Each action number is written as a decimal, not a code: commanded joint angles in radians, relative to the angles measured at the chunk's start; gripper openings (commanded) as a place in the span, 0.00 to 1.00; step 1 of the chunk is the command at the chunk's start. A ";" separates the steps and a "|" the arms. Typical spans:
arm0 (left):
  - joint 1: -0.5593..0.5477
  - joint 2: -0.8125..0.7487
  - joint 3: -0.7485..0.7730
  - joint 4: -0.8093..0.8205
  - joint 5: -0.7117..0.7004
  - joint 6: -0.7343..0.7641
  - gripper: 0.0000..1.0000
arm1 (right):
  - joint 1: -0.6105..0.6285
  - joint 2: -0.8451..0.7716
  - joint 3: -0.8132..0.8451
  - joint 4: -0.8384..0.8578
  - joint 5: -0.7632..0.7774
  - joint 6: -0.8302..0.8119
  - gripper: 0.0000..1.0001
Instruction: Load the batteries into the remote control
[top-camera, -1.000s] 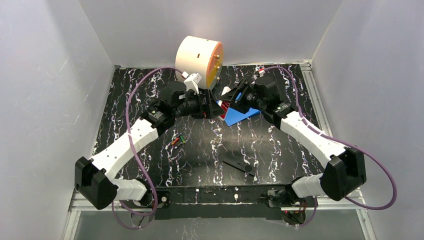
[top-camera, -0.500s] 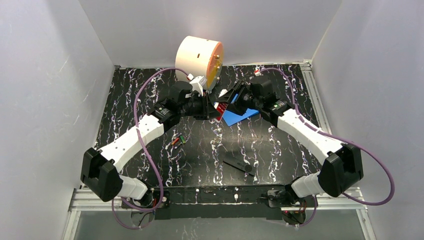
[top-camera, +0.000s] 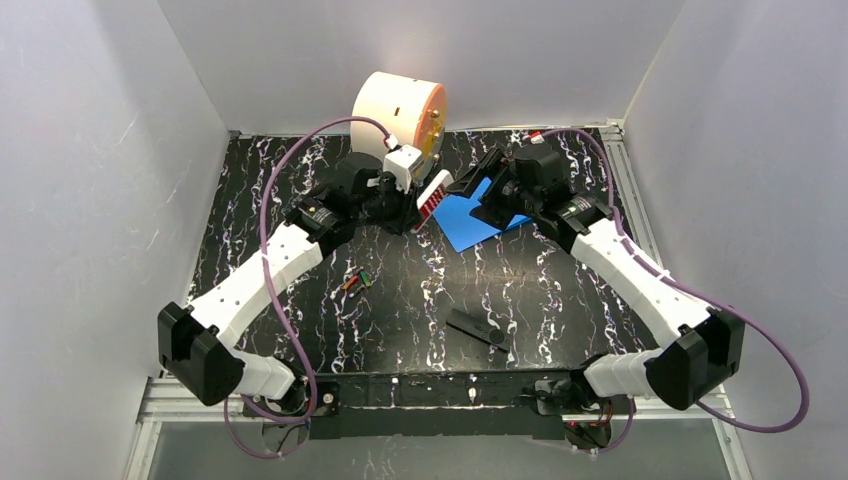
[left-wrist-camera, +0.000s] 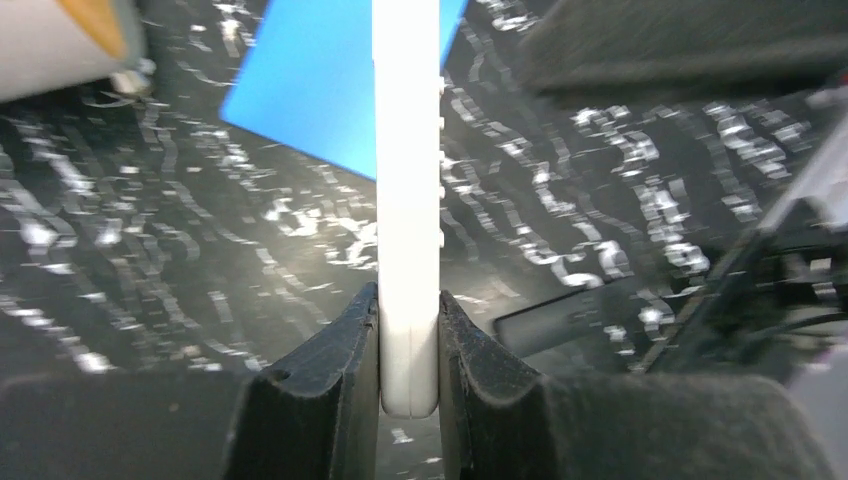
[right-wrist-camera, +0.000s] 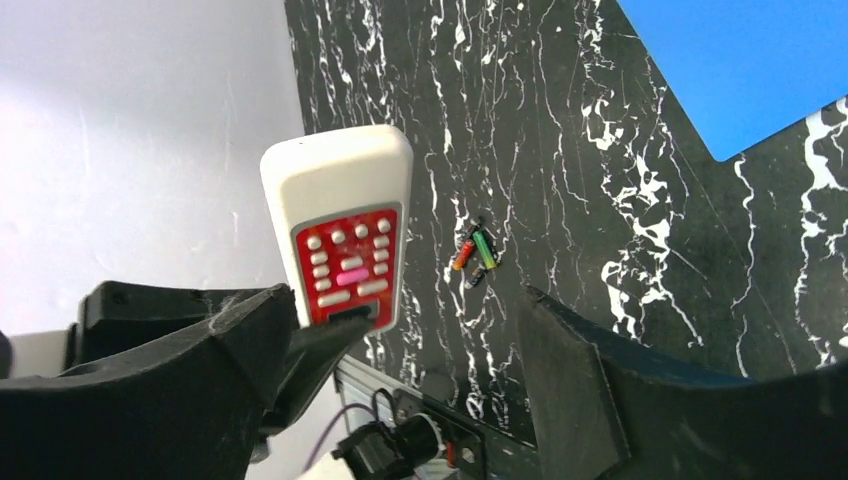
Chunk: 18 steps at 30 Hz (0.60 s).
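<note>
The remote control (top-camera: 432, 192), white with a red button face, is held up above the table at the back with my left gripper (top-camera: 416, 207) shut on its lower end. In the left wrist view the remote control (left-wrist-camera: 407, 180) runs edge-on between the jaws of the left gripper (left-wrist-camera: 408, 335). My right gripper (top-camera: 476, 184) stands open just right of it, apart from it. In the right wrist view the remote control (right-wrist-camera: 342, 236) faces the open right gripper (right-wrist-camera: 450, 312). The batteries (top-camera: 355, 281), one orange-red and one greenish, lie together on the table, as the batteries (right-wrist-camera: 474, 254) also show here.
A blue sheet (top-camera: 470, 218) lies flat under the right gripper. A black flat cover piece (top-camera: 477, 329) lies near the front centre. A large white and orange cylinder (top-camera: 399, 112) stands at the back wall. White walls close in three sides of the black marbled table (top-camera: 560, 290).
My left gripper has shut on the remote control and moved it a little to the left. My right gripper has opened, let go of it and drawn back to the right.
</note>
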 joint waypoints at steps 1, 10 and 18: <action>-0.007 -0.057 0.002 -0.038 -0.176 0.370 0.00 | -0.008 -0.040 0.063 -0.051 0.045 0.092 0.86; -0.015 -0.143 -0.182 0.301 -0.172 0.951 0.00 | -0.007 0.045 0.144 0.056 -0.160 0.276 0.85; -0.019 -0.154 -0.224 0.422 -0.138 1.081 0.00 | -0.008 0.066 0.160 -0.082 -0.123 0.423 0.77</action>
